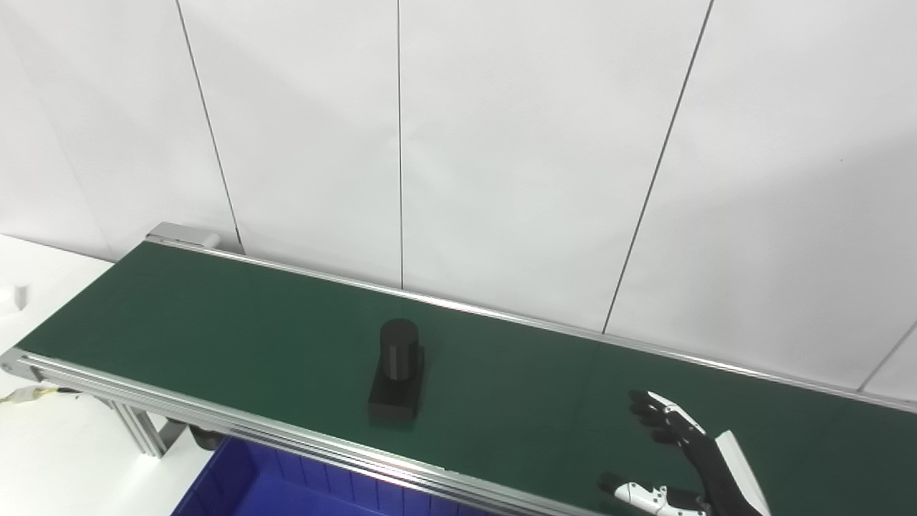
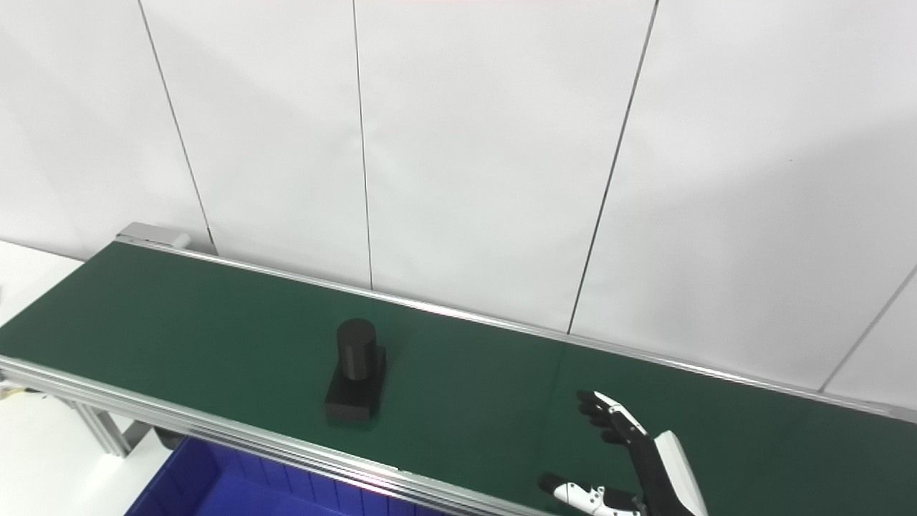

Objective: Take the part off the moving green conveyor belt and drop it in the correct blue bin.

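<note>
A: Black part [image 1: 396,373], matte, on the green conveyor belt [image 1: 215,322]. Flat rectangular base, upright cylinder at its far end.

B: Where on the belt?

A: About midway across the width, a little nearer the front aluminium rail [image 1: 236,423] than the back rail [image 1: 501,313]. Resting free, touched by nothing.

B: And the right hand [image 1: 677,459]?

A: Low at the right of both views, over the belt near the front rail. Black and white shell, fingers [image 1: 663,412] spread and stretched toward the far side, thumb [image 1: 634,491] held out to the left. Released, empty, nothing between fingers and thumb.

B: Gap between part and hand?

A: Well apart. Part off to the hand's left and slightly farther back on the belt; bare green surface between them. Palm turned toward the part.

B: Left hand?

A: Out of both views.

B: Bin?

A: Blue bin [image 1: 286,487] below the front rail, under and just left of the part. Only an inner wall and part of the floor showing; rest cut off by the bottom edge. Contents impossible to tell.

B: Surroundings?

A: White panelled wall [image 1: 501,143] behind the belt, thin dark seams running down it. White tabletop [image 1: 43,272] at the far left.
</note>
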You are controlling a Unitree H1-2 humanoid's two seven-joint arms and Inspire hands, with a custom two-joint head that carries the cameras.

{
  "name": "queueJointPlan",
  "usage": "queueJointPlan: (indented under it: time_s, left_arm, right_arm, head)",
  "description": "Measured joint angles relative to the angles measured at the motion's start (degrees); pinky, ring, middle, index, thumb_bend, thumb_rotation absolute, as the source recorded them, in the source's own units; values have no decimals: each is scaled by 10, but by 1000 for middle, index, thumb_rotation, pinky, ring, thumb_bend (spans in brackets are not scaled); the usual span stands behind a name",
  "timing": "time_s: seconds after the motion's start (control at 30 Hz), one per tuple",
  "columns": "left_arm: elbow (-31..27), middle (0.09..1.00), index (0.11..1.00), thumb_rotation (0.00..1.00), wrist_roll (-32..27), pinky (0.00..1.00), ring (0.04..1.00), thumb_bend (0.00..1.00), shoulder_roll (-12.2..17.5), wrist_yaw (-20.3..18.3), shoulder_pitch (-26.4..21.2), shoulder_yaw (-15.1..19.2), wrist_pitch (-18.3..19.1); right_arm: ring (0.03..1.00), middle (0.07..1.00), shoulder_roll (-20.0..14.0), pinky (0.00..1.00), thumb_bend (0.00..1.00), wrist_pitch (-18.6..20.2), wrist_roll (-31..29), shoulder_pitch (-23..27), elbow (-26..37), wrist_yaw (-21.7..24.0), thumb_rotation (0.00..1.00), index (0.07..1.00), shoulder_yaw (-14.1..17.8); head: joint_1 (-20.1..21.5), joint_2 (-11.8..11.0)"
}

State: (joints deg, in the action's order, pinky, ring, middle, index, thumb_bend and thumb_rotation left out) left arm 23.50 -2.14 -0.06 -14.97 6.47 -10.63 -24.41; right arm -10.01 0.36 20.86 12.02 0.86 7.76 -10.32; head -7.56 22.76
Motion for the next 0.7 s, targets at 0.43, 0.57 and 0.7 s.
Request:
queueJointPlan:
  time_s: [0.43,0.57,0.7]
  left_arm:
    - [0,831,823,113,-3,779,823,1000,7,-3,-3,3,0]
    - [0,839,829,137,-8,774,835,1000,9,-9,-3,6,0]
    - [0,838,831,164,-8,771,831,1000,10,-12,-3,8,0]
  right_arm:
    - [840,826,18,801,648,0,11,29,-29,-4,382,850,-8]
    - [849,831,25,804,659,0,15,34,-47,-15,396,851,-11]
    - [855,837,29,813,664,0,18,38,-69,-23,412,857,-14]
  head:
    - [37,2]
    - [53,2]
    - [62,1]
